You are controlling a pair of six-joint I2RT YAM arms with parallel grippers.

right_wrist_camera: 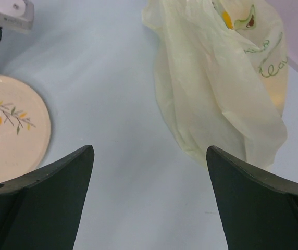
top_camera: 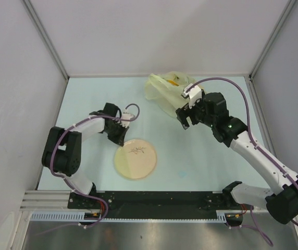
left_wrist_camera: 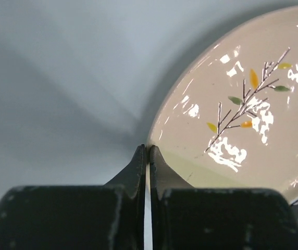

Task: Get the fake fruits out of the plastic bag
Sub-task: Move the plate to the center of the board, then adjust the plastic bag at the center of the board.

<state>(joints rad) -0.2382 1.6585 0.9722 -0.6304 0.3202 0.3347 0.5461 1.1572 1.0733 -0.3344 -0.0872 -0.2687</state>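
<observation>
The plastic bag (top_camera: 165, 89) lies crumpled at the back of the table, pale yellow-cream with an avocado print (right_wrist_camera: 246, 17). A small yellow-orange patch (top_camera: 175, 80) shows through its top; otherwise the fake fruits are hidden inside. My right gripper (top_camera: 184, 121) hovers just in front of the bag's near right side. It is open and empty, and the bag (right_wrist_camera: 216, 88) sits ahead and to the right of its fingers (right_wrist_camera: 150, 151). My left gripper (left_wrist_camera: 148, 148) is shut with the plate's rim between its fingers. Its tips are at the rim of the beige plate (left_wrist_camera: 253, 130).
The round beige plate (top_camera: 136, 159), painted with a twig, sits near the front centre with nothing on it. The left gripper (top_camera: 119, 136) is at its upper left edge. Grey walls close in the pale blue table on three sides.
</observation>
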